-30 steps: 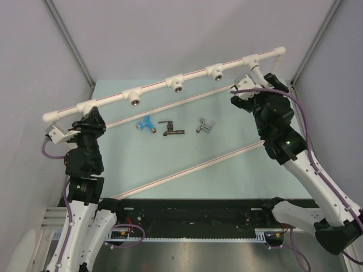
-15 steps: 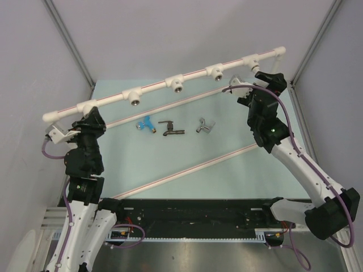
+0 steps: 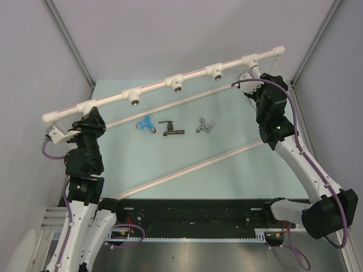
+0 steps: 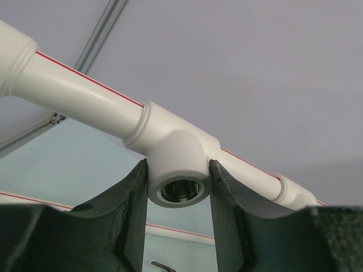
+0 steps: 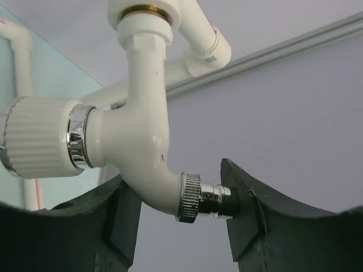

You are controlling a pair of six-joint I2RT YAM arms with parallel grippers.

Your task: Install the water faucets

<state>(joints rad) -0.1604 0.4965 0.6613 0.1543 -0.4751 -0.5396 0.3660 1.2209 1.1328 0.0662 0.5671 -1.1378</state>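
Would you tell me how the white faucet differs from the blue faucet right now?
The white faucet hangs mounted in a tee fitting on the raised pipe; the blue faucet lies loose on the table. The white one sits between the right gripper's fingers; nothing touches the blue one. Both are small taps.

Left claw, right claw, both clamped.

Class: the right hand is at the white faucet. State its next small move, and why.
Probably twist the white faucet a part-turn tighter into its socket: the right hand clasps it, a brass ring shows at the joint, and the left hand braces the pipe at a tee.
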